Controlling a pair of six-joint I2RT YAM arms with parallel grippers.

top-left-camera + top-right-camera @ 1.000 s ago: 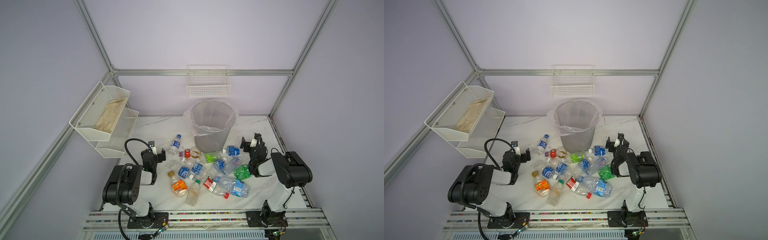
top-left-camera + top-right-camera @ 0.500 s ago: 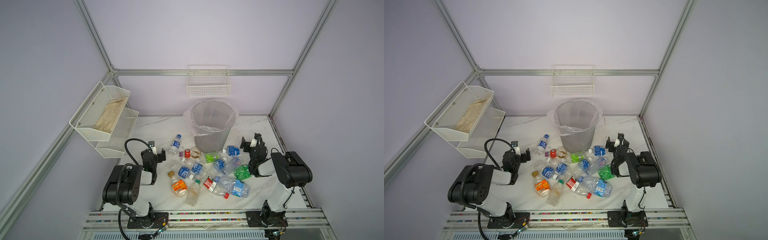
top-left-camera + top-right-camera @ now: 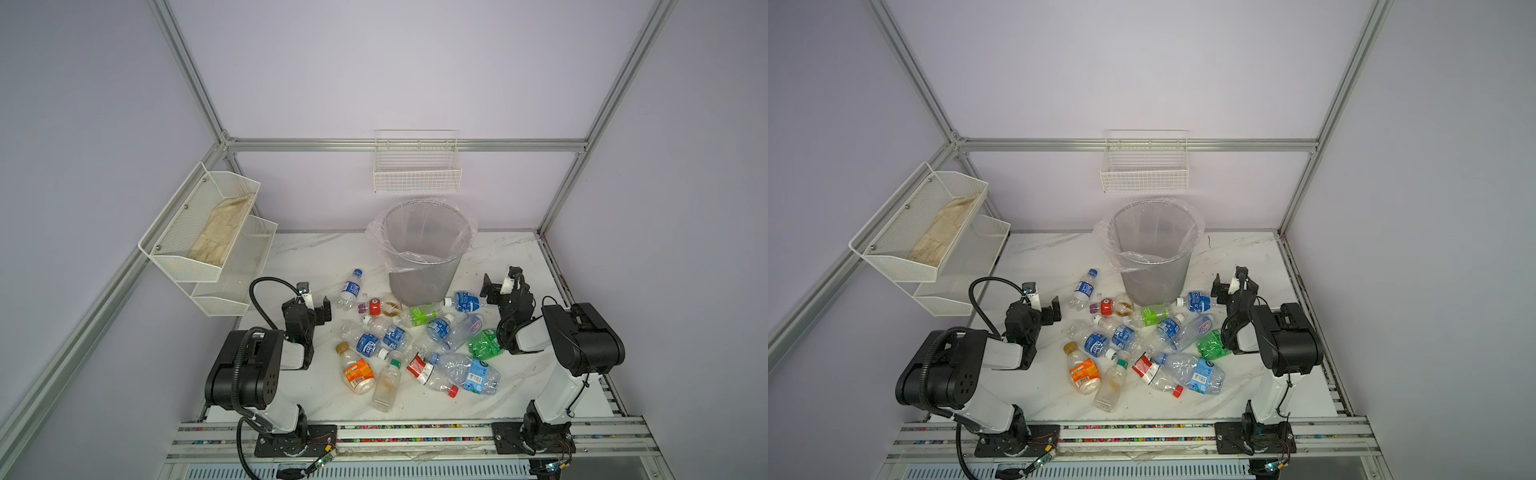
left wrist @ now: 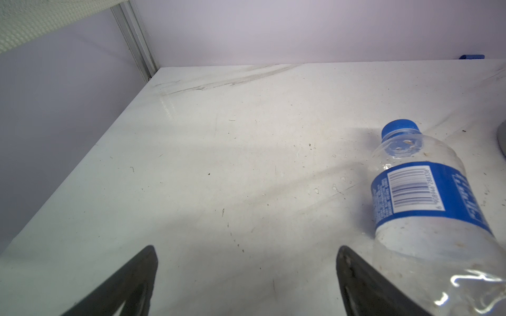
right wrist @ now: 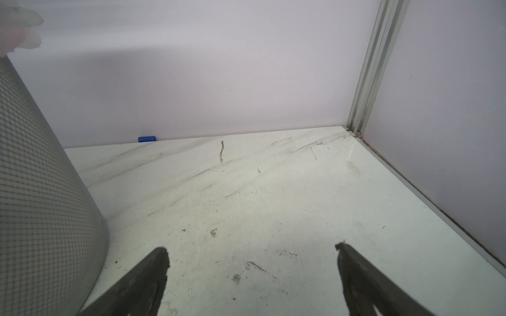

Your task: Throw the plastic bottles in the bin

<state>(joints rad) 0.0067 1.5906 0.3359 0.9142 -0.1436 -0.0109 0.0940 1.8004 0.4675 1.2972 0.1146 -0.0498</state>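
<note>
Several plastic bottles (image 3: 415,340) lie in a loose heap on the white marble table, in front of the bin (image 3: 424,282), a grey mesh basket with a clear liner, in both top views. My left gripper (image 3: 316,305) rests low at the heap's left edge, open and empty. A blue-labelled bottle (image 4: 427,191) lies just outside one of its fingers (image 4: 356,273). My right gripper (image 3: 500,282) sits right of the bin, open, with only bare table between its fingertips (image 5: 250,249). Another blue-labelled bottle (image 3: 463,301) lies just to its left. The bin wall (image 5: 41,191) stands close beside it.
White mesh shelves (image 3: 208,232) holding a cloth hang on the left wall, above the left arm. A white wire basket (image 3: 417,174) hangs on the back wall above the bin. A small blue object (image 5: 146,139) lies against the back wall. A frame post (image 5: 367,68) marks the right corner.
</note>
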